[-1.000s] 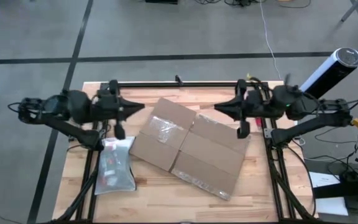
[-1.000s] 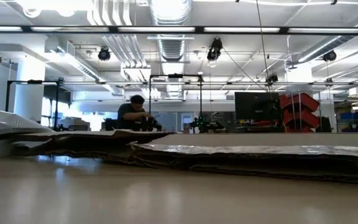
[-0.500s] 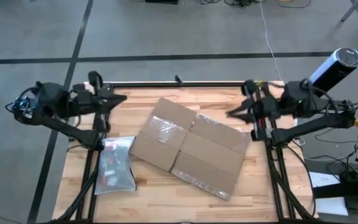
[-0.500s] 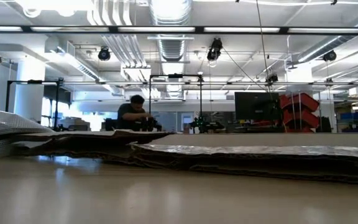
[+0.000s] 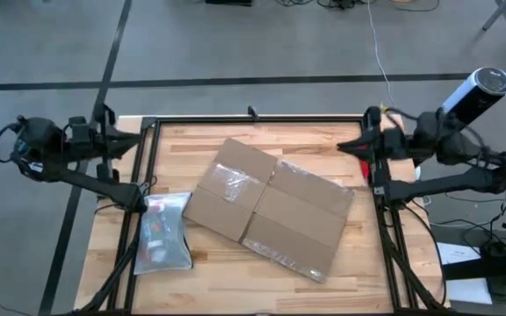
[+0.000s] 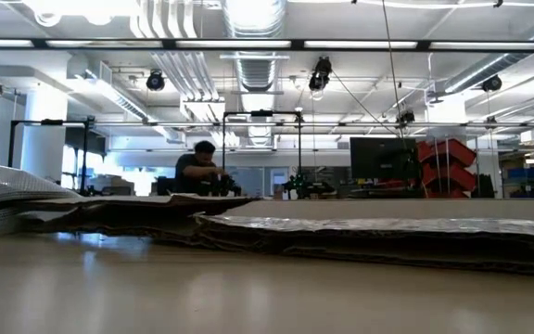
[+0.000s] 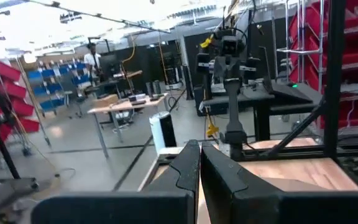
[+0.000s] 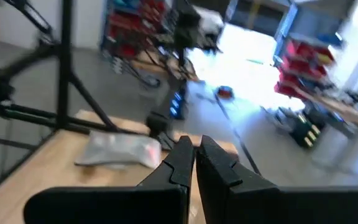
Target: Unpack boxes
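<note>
Cardboard, brown and corrugated, is lying flattened across the middle of the wooden table (image 5: 209,272); the box (image 5: 271,206) is being shown opened out, its panels spread in one sheet with clear tape and a pale label on the left-hand panels; in the low view it is being seen edge-on as a thin layered slab (image 6: 360,237). A translucent zip pouch (image 5: 163,230) is resting just beside the sheet's left corner, with reddish contents showing through it, and it is being judged to be what came out of the box.

The left gripper (image 5: 135,143) is being moved over the far-left corner of the frame, clenched and carrying nothing; its fingers (image 7: 199,168) are being seen pressed together in its own wrist view. The right gripper (image 5: 344,147) is being moved at the far-right edge of the table, likewise clenched on nothing, its tips (image 8: 194,155) meeting in its wrist view, with the pouch (image 8: 120,149) lying blurred beyond them. Neither gripper is touching the cardboard.

The unpacking is being judged as essentially done, since the box is emptied and flattened and both arms are still moving above the table's edges; no further grasp seems called for, unless another box is brought to the table. A person (image 6: 197,172) is sitting far off in the room behind.
</note>
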